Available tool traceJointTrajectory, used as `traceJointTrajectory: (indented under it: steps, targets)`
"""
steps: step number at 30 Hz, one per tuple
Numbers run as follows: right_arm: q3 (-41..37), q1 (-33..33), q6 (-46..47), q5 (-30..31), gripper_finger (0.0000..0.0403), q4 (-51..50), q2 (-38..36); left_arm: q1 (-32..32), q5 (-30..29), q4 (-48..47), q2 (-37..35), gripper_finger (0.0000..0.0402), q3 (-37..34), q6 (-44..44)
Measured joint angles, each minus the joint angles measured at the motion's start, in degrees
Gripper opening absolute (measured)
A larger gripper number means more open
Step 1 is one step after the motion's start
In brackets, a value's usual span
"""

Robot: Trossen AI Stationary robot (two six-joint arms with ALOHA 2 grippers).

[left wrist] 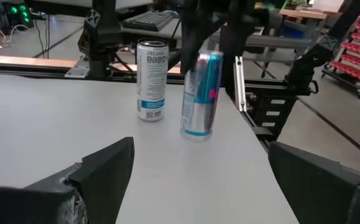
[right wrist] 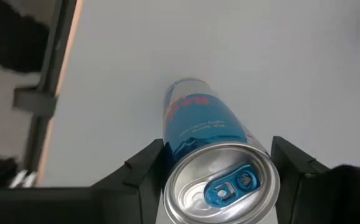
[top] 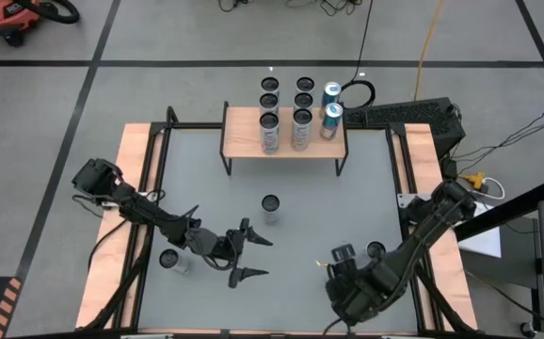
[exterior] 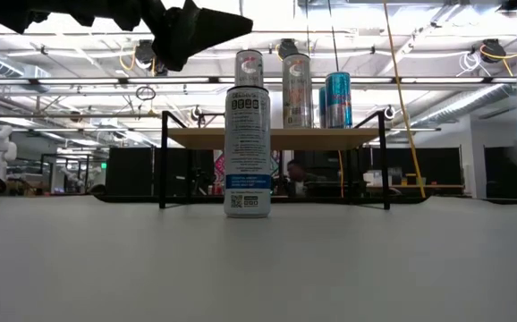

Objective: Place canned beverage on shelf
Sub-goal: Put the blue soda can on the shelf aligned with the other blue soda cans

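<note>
Between the right hand (right wrist: 220,163) fingers stands a blue can (right wrist: 214,158); gripped.

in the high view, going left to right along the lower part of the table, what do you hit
can near the left edge → left gripper, open → white can mid-table → right gripper closing around a blue can
</note>
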Motion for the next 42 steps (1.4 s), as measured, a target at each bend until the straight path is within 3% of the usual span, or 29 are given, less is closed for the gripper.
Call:
traceJointTrajectory:
  steps: [8, 22, 28, 42]
  targets:
    - [5.96, -3.66, -14.23, 8.5, 0.0171, 4.71, -0.02, -0.79, 0.39, 5.58, 5.49, 0.037, 0.04, -0.04]
    - [6.05, -9.42, -28.45, 9.01, 0.0171, 16.56, -0.04, -0.7, -0.39, 9.18, 10.88, 0.037, 0.04, -2.65]
    - [6.05, -11.36, -30.88, 8.95, 0.0171, 22.37, -0.04, -0.55, -1.21, 9.1, 12.15, 0.037, 0.02, -3.14]
    - [6.05, -13.7, -31.86, 8.71, 0.0171, 23.61, 1.26, -0.59, -1.28, 12.17, 12.15, 0.0364, 0.02, -2.68]
